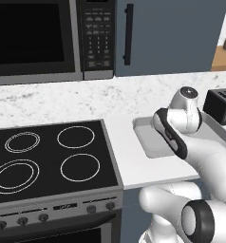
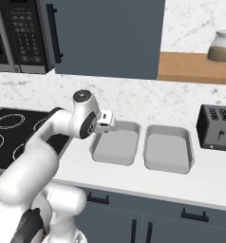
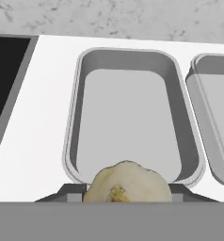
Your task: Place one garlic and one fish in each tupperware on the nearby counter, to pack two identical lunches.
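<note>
Gripper: we had the gripper clenched on a cream-beige garlic, which sat right between the fingers at 6 o'clock in the hand view.
Position: we were hanging over the near rim of the left tray, near the stove-side edge as the right base view showed it.
Trays: both sat side by side on the counter, the right tray at 3 o'clock of the left one, rims just beside each other. Neither had anything in it yet.
Fish: couldn't spot them.
Neighbours: stove at 9 o'clock of the trays, toaster at 3 o'clock, microwave up behind the stove, jar on the wooden shelf.
</note>
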Tool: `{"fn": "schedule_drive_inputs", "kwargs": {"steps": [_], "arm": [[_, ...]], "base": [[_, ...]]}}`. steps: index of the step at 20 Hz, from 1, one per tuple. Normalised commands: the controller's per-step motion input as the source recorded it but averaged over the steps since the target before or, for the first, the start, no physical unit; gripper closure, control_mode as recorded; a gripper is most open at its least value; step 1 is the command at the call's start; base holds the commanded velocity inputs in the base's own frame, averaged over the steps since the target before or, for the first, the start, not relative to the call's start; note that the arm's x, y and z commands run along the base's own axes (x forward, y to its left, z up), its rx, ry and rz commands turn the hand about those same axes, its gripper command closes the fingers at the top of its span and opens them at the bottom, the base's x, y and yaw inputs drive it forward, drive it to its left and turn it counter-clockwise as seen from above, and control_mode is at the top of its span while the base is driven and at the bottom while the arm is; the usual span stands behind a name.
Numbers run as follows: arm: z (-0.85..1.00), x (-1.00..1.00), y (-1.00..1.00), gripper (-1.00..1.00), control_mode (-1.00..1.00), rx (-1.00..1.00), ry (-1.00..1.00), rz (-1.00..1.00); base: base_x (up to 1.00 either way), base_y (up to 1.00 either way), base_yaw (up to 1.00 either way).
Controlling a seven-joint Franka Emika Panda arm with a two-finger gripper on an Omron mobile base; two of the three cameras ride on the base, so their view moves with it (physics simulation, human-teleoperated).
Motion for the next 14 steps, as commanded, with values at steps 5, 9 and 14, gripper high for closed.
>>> {"fn": "schedule_drive_inputs", "kwargs": {"steps": [5, 9, 14], "arm": [[-0.29, 0.42, -0.21, 1.0, -1.0, 0.03, 0.14, 0.0], [-0.2, 0.38, -0.21, 1.0, -1.0, 0.03, 0.08, 0.0], [-0.28, 0.42, -0.1, 1.0, -1.0, 0.02, 0.05, 0.0]], "base": [[0.0, 0.0, 0.0], [0.0, 0.0, 0.0], [0.0, 0.0, 0.0]]}}
